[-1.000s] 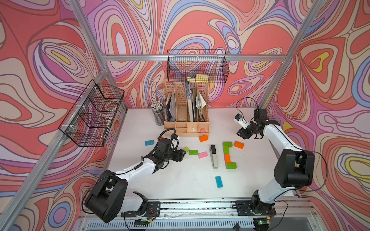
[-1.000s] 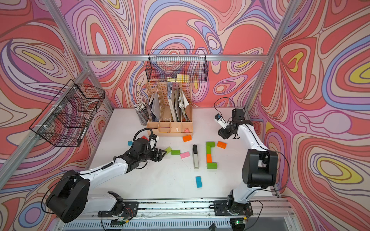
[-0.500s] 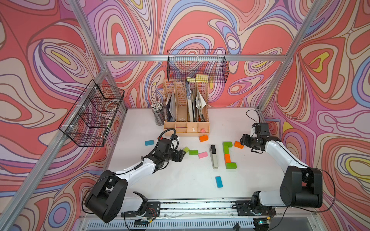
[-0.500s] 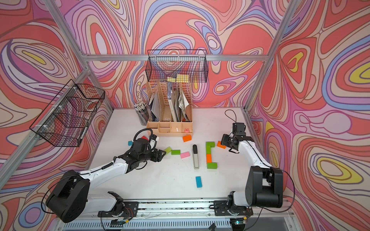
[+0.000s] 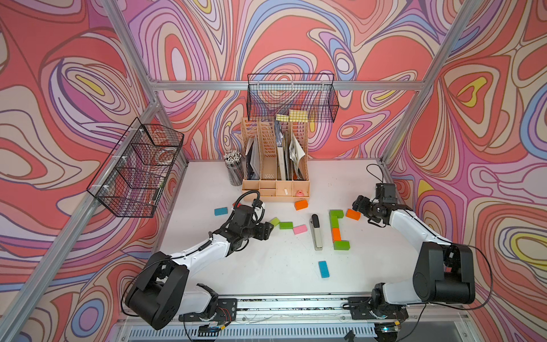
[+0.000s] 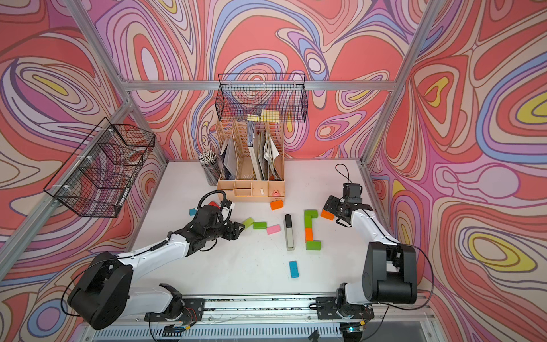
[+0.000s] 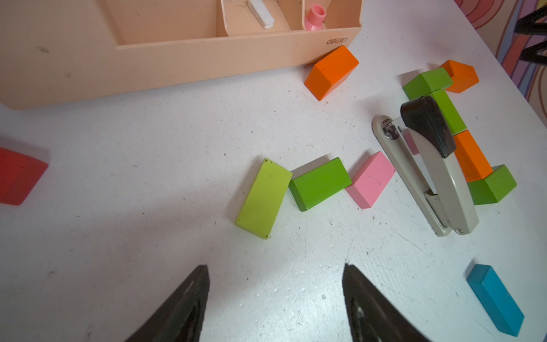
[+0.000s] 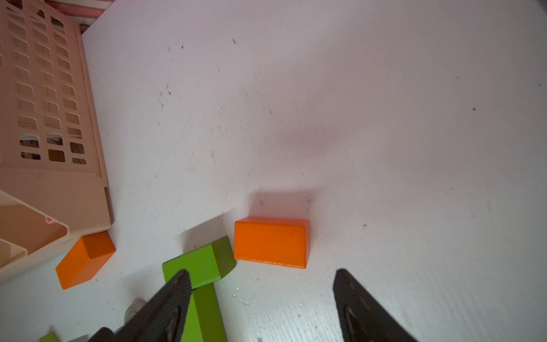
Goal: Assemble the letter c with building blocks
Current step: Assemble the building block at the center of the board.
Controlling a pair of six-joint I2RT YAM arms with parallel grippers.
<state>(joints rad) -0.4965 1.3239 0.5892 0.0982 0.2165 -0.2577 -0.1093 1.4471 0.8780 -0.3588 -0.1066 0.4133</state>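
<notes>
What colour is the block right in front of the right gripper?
Orange; the block shows best in the right wrist view, just ahead of the right gripper.

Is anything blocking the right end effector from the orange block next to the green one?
Nothing visible. The orange block lies just ahead of the open right end effector, only bare table between.

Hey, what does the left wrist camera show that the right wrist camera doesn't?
Only left wrist: the pink block, the blue block and the red block. Only right wrist: the slotted side wall of the organizer. Both: the loose orange block by the organizer, the green corner block, and the orange block next to it.
</notes>
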